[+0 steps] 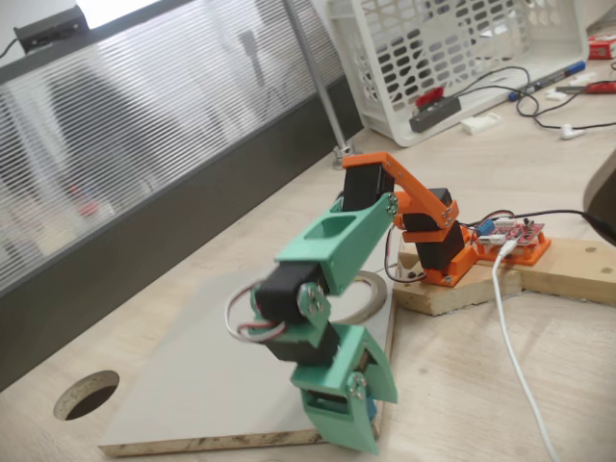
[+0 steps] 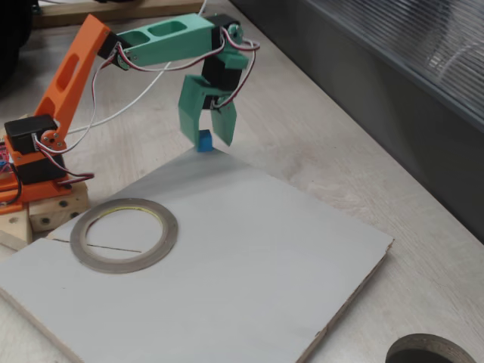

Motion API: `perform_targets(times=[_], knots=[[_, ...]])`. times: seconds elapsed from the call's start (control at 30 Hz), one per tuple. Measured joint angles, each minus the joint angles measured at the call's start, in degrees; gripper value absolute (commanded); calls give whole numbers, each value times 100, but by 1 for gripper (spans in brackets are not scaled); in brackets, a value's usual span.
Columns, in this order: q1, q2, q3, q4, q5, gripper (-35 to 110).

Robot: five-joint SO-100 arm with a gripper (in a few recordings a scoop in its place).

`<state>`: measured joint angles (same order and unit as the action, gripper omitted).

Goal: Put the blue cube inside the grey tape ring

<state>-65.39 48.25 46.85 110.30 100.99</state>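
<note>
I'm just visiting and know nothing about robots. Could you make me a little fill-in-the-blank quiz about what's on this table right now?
1. The gripper has green jaws that sit around a small cube coloured ____.
2. The grey tape ring lies flat on a pale ____.
3. Inside the ring there is ____ cube.
4. In a fixed view, the round hole is cut through the ____ tabletop.

Missing words: blue; board; no; wooden

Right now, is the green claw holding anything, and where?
Not yet. The gripper is closing around the blue cube, between the fingertips.
</note>
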Motion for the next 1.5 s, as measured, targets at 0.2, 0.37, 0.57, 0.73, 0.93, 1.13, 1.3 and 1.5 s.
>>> perform_targets(times=[0.2, 0.37, 0.57, 0.73, 0.93, 1.13, 1.3, 1.5], knots=[[-9, 0, -316, 0, 0, 19], [-9, 0, -325, 0, 0, 14], [-18, -53, -343, 0, 0, 11], [-18, -53, -360, 0, 0, 5], [-18, -53, -360, 0, 0, 4], [-9, 97, -413, 18, 0, 4], [-9, 932, -413, 26, 0, 4], [-18, 1890, -404, 53, 0, 4]])
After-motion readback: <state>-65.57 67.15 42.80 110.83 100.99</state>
